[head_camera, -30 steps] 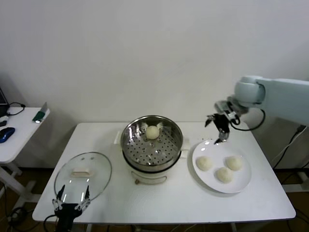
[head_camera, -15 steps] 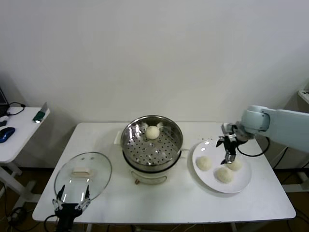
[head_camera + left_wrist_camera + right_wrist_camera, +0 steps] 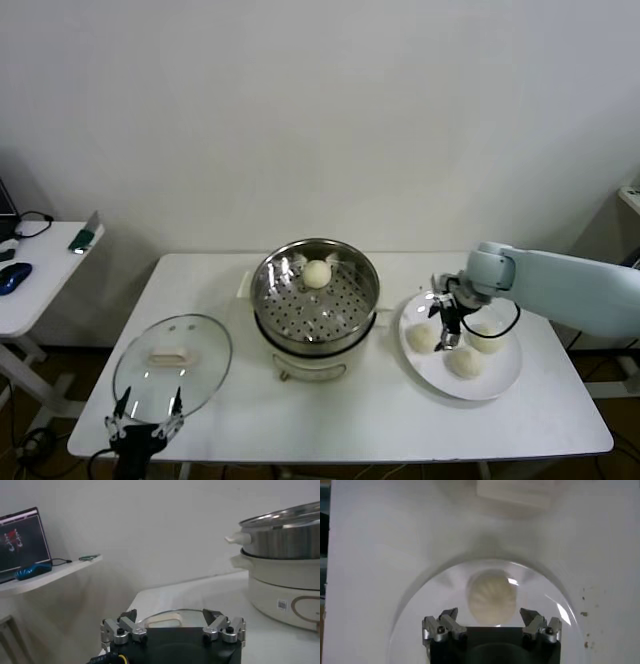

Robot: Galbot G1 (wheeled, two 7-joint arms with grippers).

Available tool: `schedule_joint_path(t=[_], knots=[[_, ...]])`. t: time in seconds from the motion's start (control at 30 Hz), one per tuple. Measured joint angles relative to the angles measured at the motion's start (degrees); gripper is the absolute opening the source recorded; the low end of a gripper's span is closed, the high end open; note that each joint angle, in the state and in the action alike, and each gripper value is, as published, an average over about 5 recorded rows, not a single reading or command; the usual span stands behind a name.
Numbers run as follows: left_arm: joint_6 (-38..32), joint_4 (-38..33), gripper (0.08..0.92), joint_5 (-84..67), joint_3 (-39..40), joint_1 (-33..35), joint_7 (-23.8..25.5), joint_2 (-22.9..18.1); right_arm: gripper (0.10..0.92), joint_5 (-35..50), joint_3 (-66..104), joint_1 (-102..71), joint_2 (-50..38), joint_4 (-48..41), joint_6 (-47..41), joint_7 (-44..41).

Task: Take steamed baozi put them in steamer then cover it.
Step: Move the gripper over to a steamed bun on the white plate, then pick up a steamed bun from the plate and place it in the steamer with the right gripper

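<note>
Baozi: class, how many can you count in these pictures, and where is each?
4. One baozi sits in the steamer; three lie on the plate: one beside the right gripper, one behind it, one nearest.

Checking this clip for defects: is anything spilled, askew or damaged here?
Nothing stands out. One baozi sits in the steamer, three on the plate, the cover lies flat on the table, and the right claw hangs open over the plate.
</note>
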Motion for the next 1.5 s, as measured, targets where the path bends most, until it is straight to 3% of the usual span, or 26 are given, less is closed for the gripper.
schedule_joint_path(t=[0.17,0.6,1.07,1.5], knots=[[-0.01,0.13,0.823,0.17,0.19,-0.06,-0.02,-0.08,0.819,-0.72,1.14,-1.88,1.37,-1.89,-0.17,0.24],[-0.15,0.06,0.823,0.19,-0.11,-0.01,-0.07,-0.1,0.665,-1.69,2.33,-3.1,2.14,-3.13,-0.04,-0.11],[-0.02,0.23,0.823,0.4,0.38,-0.61,-0.07,-0.12,0.662,3.06,-7.79,15.14,0.06,1.7,3.03,-5.07],[0.39,0.98,0.823,0.81,1.16,-1.79,0.18,0.01,0.662,16.54,-10.74,36.18,5.25,9.59,1.12,-7.57]])
